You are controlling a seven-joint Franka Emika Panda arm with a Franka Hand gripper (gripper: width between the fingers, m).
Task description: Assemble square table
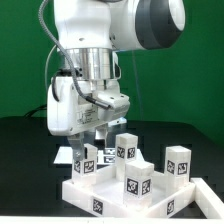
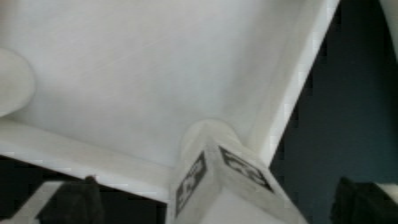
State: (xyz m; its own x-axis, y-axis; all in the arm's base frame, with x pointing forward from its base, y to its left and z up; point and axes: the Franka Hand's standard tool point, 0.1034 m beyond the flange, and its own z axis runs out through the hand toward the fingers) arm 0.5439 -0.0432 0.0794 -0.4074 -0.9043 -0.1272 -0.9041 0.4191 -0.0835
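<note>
The white square tabletop with its raised rim lies at the front of the black table. Three tagged white legs stand upright on it: one at the back, one toward the exterior view's right and one in the middle front. A fourth leg stands at the tabletop's left corner, right under my gripper. In the wrist view this leg sits between my two dark fingers, with a gap on each side, over the tabletop's white surface. The gripper is open.
The marker board lies flat behind the tabletop, on the exterior view's left. A green backdrop stands behind the black table. In the wrist view a rounded white part shows at the picture's edge, and the dark table lies beyond the tabletop's rim.
</note>
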